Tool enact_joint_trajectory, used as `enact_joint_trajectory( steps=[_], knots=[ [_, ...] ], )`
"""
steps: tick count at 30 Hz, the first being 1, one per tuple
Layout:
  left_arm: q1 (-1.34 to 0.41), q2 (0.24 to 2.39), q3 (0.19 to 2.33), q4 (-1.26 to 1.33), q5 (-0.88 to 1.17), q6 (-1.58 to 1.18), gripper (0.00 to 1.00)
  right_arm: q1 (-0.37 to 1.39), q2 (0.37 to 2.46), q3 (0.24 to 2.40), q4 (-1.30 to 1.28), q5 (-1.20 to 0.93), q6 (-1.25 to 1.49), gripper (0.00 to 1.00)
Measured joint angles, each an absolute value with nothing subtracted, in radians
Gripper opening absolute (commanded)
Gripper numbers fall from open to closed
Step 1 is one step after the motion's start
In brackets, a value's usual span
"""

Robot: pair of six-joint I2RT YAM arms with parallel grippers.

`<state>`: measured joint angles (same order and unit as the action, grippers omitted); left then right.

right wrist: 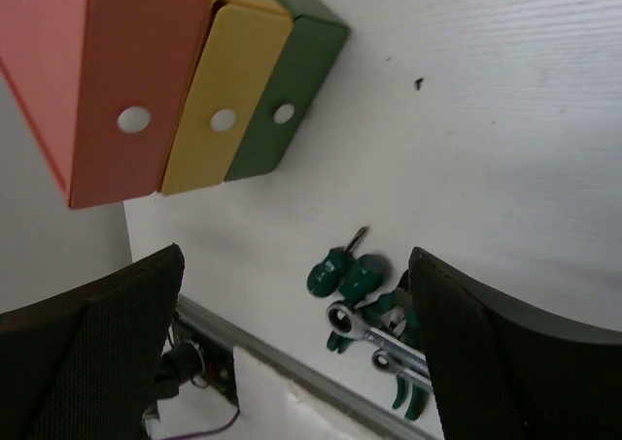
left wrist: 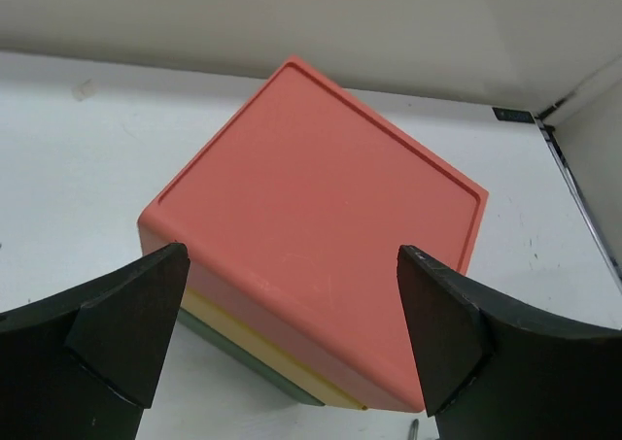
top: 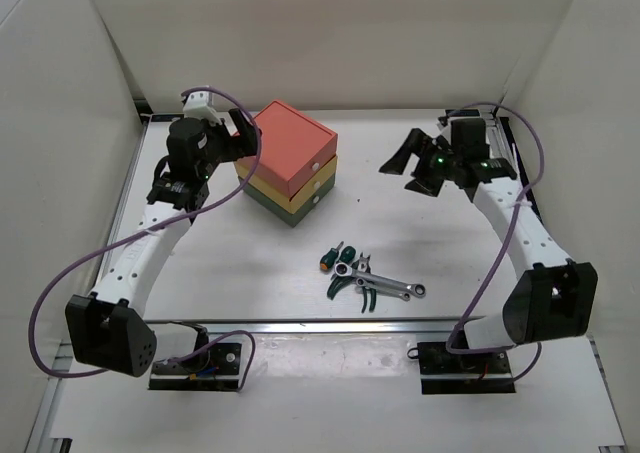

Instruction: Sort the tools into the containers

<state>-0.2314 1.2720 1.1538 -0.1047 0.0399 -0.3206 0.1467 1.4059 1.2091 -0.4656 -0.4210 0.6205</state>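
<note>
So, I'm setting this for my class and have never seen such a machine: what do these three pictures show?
Two robot arms are bolted at the near edge of the table, each ending in a two-finger claw. The wide picture looks down from above and behind them. The other two come from cameras on each wrist. On it stand three stacked drawer boxes, red, yellow and green, and a heap of tools: wrench, pliers, two screwdrivers. The left claw is open, facing the red box. The right claw is open too. Neither holds anything.

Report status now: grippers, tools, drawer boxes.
Left gripper open, by drawer stack. Right gripper open, empty. Tools loose on table, none sorted. Drawers look shut.
</note>
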Motion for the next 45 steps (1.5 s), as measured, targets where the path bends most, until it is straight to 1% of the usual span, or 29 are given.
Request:
enact_joint_trajectory(
  steps=[5, 7, 8, 10, 12, 14, 16, 20, 21, 27, 34, 38, 40, 42, 44, 45],
  knots=[
    [-0.229, 1.261, 1.138, -0.135, -0.027, -0.432, 0.99, 0.279, 1.447, 1.41, -0.572, -0.325, 0.617, 0.99],
    [-0.227, 1.239, 1.101, -0.122, -0.014, -0.455, 0.99, 0.326, 1.417, 1.433, -0.553, -0.27, 0.622, 0.99],
    [-0.226, 1.226, 1.078, -0.113, 0.002, -0.463, 0.99, 0.34, 1.382, 1.405, -0.516, -0.258, 0.638, 0.99],
    [-0.226, 1.211, 1.046, -0.101, 0.037, -0.471, 0.99, 0.334, 1.254, 1.251, -0.417, -0.275, 0.713, 0.99],
    [-0.226, 1.21, 1.042, -0.081, 0.074, -0.457, 0.99, 0.256, 1.142, 1.055, -0.281, -0.344, 0.82, 0.99],
    [-0.226, 1.213, 1.046, -0.047, 0.113, -0.426, 0.99, 0.177, 1.117, 0.932, -0.196, -0.419, 0.918, 0.99],
    [-0.227, 1.231, 1.073, -0.012, 0.149, -0.368, 0.99, 0.171, 1.185, 0.914, -0.149, -0.458, 0.971, 0.99],
    [-0.227, 1.34, 1.192, 0.065, 0.212, -0.273, 0.99, 0.278, 1.308, 0.921, -0.067, -0.473, 1.015, 0.98],
    [-0.227, 1.374, 1.22, 0.09, 0.231, -0.256, 0.99, 0.308, 1.338, 0.932, -0.043, -0.479, 1.027, 0.92],
    [-0.231, 1.547, 1.31, 0.146, 0.283, -0.194, 0.99, 0.422, 1.571, 1.066, 0.096, -0.515, 1.076, 0.76],
    [-0.231, 1.645, 1.324, 0.144, 0.301, -0.18, 0.99, 0.456, 1.731, 1.187, 0.194, -0.542, 1.118, 0.73],
    [-0.231, 1.659, 1.312, 0.161, 0.308, -0.189, 0.99, 0.456, 1.783, 1.224, 0.267, -0.559, 1.136, 0.66],
    [-0.231, 1.661, 1.299, 0.167, 0.308, -0.197, 0.99, 0.457, 1.806, 1.228, 0.304, -0.572, 1.15, 0.64],
    [-0.231, 1.661, 1.284, 0.171, 0.308, -0.204, 0.99, 0.459, 1.837, 1.24, 0.334, -0.587, 1.161, 0.59],
    [-0.231, 1.661, 1.266, 0.175, 0.308, -0.211, 0.99, 0.46, 1.874, 1.264, 0.353, -0.612, 1.172, 0.57],
    [-0.231, 1.661, 1.257, 0.182, 0.308, -0.211, 0.99, 0.46, 1.89, 1.274, 0.364, -0.623, 1.175, 0.54]
  ],
)
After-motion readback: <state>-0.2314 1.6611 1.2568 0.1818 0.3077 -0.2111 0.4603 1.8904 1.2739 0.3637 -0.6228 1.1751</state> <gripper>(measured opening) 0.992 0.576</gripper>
